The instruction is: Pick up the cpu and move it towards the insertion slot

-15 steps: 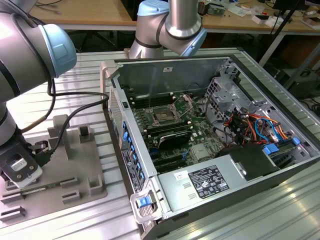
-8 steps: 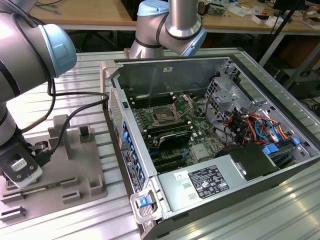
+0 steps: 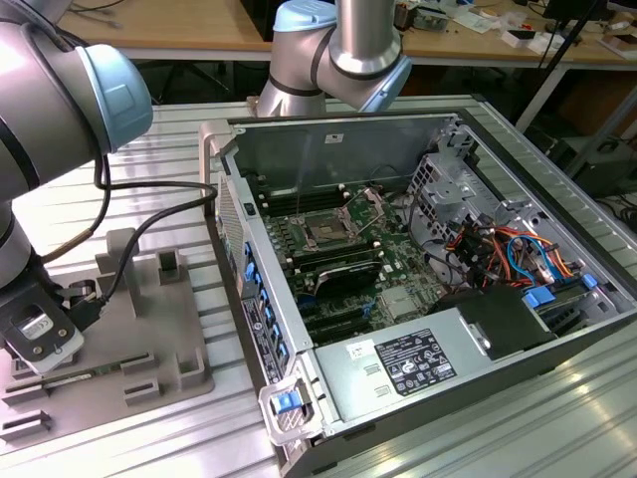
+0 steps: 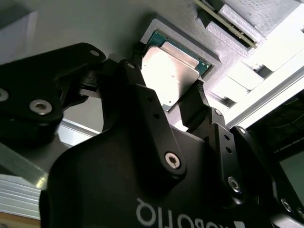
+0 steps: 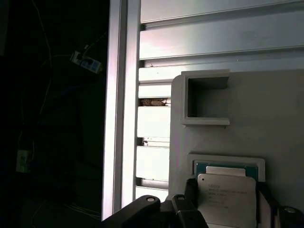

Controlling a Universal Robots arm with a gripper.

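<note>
A ribbed aluminium surface [image 3: 557, 418] of long slotted profiles spreads across the foreground of the exterior view. Strong light from above washes its grooves almost white at the exterior view's lower right and upper left. Behind it stands a pale wooden desk [image 3: 169, 25] toward the exterior view's left. A second wooden desk [image 3: 478, 40] toward the right is strewn with small clutter and cables and carried on slanted grey metal legs [image 3: 545, 85]. Beneath both desks the room falls into shadow. In the first wrist view the slatted surface [image 5: 213, 38] ends at a bright metal edge rail [image 5: 118, 95]. Beyond it lies a dark floor [image 5: 47, 166] with thin cables [image 5: 45, 90] trailing across it.
</note>
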